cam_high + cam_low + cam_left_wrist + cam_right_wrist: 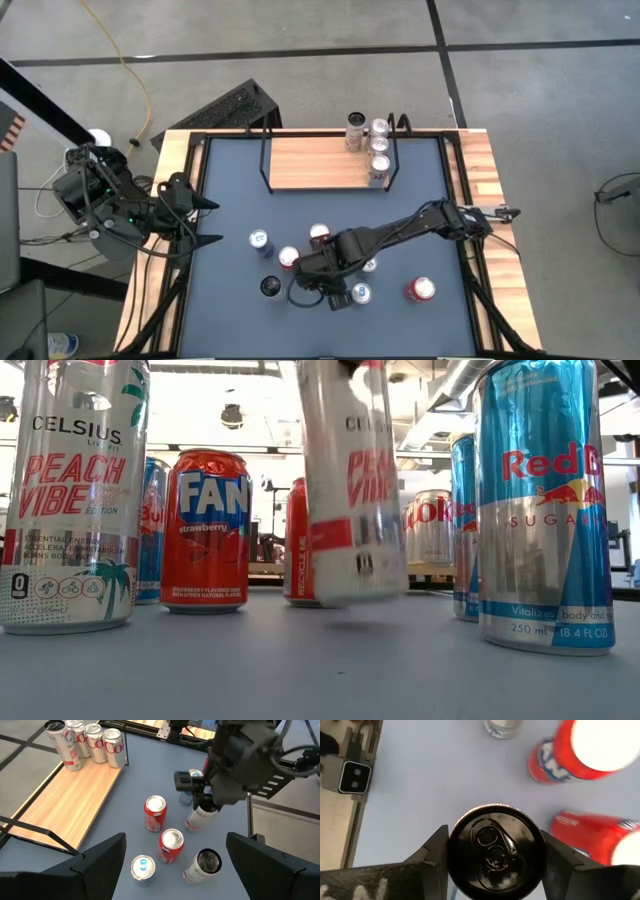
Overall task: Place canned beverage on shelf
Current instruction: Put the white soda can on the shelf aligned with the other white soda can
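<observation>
The shelf [315,163], a light-wood board with a black wire frame, stands at the table's far side; it also shows in the left wrist view [65,800]. My right gripper [494,832] is near the table's middle, shut on a white Celsius can with a black top [495,851]. The can also shows in the low view [350,480] and the left wrist view [199,818]. My left gripper [217,222] is open and empty at the table's left side. My right gripper pinches the can between its two fingers [432,852], on opposite sides of the wall just below the top rim [454,845]. The fingers come from above, pointing down. In the low view the can is tilted and its bottom [360,592] is clear of the table.
Several cans stand at the shelf's right end [378,145]; its left part is bare board. Loose cans stand around the held one: a second Celsius can [75,495], a red Fanta [205,530], a Red Bull [545,510], and red cans [155,812] [171,845].
</observation>
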